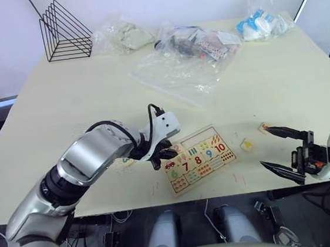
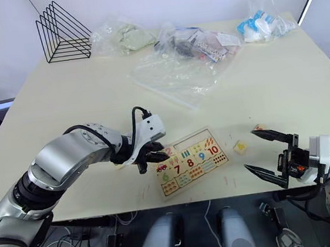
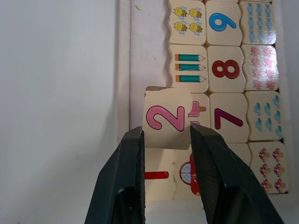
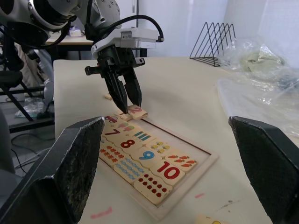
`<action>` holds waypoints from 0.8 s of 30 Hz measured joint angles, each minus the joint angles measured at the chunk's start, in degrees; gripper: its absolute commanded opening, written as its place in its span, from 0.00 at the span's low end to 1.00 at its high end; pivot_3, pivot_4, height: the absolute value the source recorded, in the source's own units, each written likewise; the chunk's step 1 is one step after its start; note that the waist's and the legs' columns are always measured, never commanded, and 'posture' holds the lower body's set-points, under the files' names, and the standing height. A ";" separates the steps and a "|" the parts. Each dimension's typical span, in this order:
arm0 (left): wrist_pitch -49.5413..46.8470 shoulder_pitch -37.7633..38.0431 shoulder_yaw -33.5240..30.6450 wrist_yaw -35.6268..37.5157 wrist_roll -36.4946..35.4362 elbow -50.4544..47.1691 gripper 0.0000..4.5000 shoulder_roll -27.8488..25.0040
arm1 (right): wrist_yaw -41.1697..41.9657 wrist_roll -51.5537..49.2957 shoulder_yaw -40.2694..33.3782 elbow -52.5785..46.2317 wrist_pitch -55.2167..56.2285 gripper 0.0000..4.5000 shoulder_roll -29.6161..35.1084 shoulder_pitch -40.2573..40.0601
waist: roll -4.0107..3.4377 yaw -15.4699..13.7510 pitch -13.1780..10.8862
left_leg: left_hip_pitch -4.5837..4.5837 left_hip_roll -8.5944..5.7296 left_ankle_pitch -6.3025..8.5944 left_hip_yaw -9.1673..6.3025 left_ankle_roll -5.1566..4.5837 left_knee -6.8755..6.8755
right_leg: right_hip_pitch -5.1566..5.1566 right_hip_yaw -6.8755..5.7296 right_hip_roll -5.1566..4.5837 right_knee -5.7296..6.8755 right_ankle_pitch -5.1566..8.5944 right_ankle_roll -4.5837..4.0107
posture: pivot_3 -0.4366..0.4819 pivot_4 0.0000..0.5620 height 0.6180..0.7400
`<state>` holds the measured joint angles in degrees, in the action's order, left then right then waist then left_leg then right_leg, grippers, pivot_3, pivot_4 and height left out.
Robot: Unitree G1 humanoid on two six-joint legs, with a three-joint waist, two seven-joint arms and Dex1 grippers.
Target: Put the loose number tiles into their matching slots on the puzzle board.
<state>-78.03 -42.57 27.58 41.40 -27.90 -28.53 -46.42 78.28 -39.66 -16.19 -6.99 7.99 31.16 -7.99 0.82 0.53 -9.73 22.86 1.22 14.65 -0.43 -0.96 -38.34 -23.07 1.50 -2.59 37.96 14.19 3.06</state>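
The left hand (image 3: 166, 140) is clamped on the "2" tile (image 3: 166, 118) just over the board (image 1: 201, 158) on the surface (image 1: 267, 83), while the right hand (image 1: 280, 150), fingers wide apart, hovers beside it.

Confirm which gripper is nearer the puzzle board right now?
Left. The left gripper is over the puzzle board's far-left corner, shut on the number 2 tile. The right gripper hangs open off the board's right side, well apart from it.
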 measured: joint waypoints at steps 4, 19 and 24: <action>0.91 -0.47 1.78 0.12 1.07 0.83 0.20 0.04 | -0.13 0.02 0.00 -0.86 0.32 1.00 0.00 -1.00 | 0.00 0.02 0.00 | 0.00 0.00 0.00 0.00 0.00 0.00 | 0.00 0.01 0.00 0.00 0.00 0.00 | 0.48 0.27 1.00; 1.57 -1.28 2.60 0.10 3.13 1.70 0.20 0.31 | -1.16 0.09 -0.01 -1.30 1.04 1.00 0.03 -1.39 | 0.00 0.02 0.00 | 0.00 0.00 0.00 0.00 0.00 0.00 | 0.00 0.01 0.00 0.00 0.00 0.00 | 0.48 0.27 1.00; 1.67 -1.28 3.20 0.11 3.59 1.70 0.20 0.31 | -1.23 0.13 -0.01 -1.30 1.17 1.00 0.04 -1.65 | 0.00 0.00 0.00 | 0.00 0.00 0.00 0.00 0.00 0.00 | 0.00 0.01 0.00 0.00 0.00 0.00 | 0.48 0.27 1.00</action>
<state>-76.36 -43.84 30.78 41.51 -24.32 -26.84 -46.11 77.05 -39.53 -16.20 -8.29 9.16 31.21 -9.64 0.83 0.53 -9.73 22.86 1.22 14.65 -0.42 -0.96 -38.34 -23.07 1.50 -2.59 37.96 14.19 3.07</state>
